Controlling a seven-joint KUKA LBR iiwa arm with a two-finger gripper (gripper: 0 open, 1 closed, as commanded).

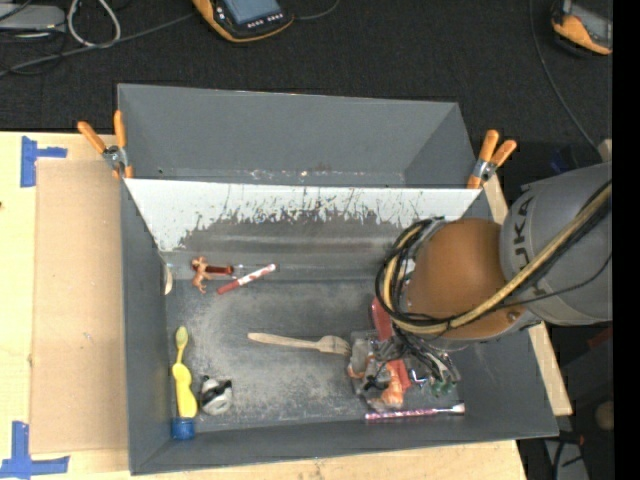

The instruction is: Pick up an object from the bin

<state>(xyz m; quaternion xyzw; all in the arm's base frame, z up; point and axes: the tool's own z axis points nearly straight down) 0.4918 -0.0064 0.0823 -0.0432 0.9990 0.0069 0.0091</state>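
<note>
Nearest of all, a thin pink stick (415, 410) lies flat along the near wall of the grey bin (300, 438) on its right side. At the near left a yellow toothbrush (183, 380) with a blue end lies lengthwise, with a small black-and-silver object (213, 395) just beside it. Just behind the pink stick, at the near right, the gripper (385, 373) is down among a small heap of red and orange pieces (397, 390). The arm's brown wrist cover (450, 273) and looped cables hang over it, and whether the gripper is apart, together or clamped on anything cannot be told. A pale wooden fork (300, 343) lies mid-floor, its head pointing right, just beside the heap. Farther off to the left, a red-and-white stick (246, 277) and a small copper-coloured thing (205, 271) lie near the far slope. The heap is the likely target. Its pieces look small, light and stiff, probably plastic, and they crowd one another, so one may drag its neighbours or slip out sideways. The best hold would seem to be across the narrow width of the orange piece at the heap's near edge, clear of the fork and the stick.
</note>
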